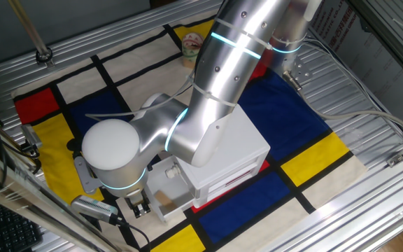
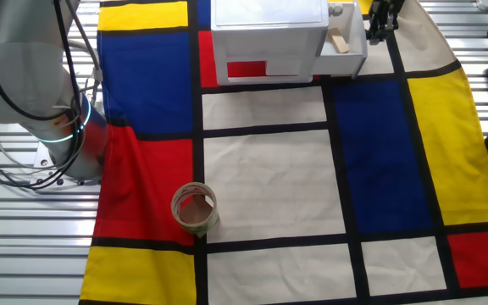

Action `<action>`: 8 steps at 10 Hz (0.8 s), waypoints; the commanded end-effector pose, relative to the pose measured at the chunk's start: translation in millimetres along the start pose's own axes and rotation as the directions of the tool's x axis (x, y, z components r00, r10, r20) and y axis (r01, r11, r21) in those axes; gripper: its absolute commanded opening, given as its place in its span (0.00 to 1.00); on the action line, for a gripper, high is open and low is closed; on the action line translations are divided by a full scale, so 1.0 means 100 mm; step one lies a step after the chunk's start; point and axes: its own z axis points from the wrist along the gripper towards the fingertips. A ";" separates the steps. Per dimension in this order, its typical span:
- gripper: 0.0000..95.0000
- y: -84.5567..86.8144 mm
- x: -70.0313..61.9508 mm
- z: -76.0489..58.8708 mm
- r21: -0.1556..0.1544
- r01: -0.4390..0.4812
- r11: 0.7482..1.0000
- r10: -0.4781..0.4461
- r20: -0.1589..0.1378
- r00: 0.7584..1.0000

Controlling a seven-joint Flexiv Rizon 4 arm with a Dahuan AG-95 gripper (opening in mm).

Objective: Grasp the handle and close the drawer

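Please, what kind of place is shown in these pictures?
Probably a robotics lab test bench: a robot arm works over a ribbed metal table covered with a coloured cloth, with a small white cabinet set out.
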 end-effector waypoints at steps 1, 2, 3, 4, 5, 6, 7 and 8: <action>0.00 0.00 0.00 0.00 -0.002 0.009 1.000 -0.009 -0.004 1.000; 0.00 0.00 0.00 0.00 -0.003 0.013 1.000 -0.013 -0.006 1.000; 0.00 0.00 0.00 0.00 -0.004 0.015 1.000 -0.015 -0.009 1.000; 0.00 0.00 0.00 -0.01 -0.005 0.016 1.000 -0.016 -0.010 1.000; 0.00 0.00 0.00 -0.01 -0.006 0.018 1.000 -0.018 -0.011 1.000; 0.00 0.00 0.00 -0.02 -0.006 0.018 1.000 -0.018 -0.015 1.000; 0.00 0.00 0.00 -0.02 -0.006 0.019 1.000 -0.019 -0.016 1.000; 0.00 0.00 0.00 -0.02 -0.007 0.019 1.000 -0.019 -0.015 1.000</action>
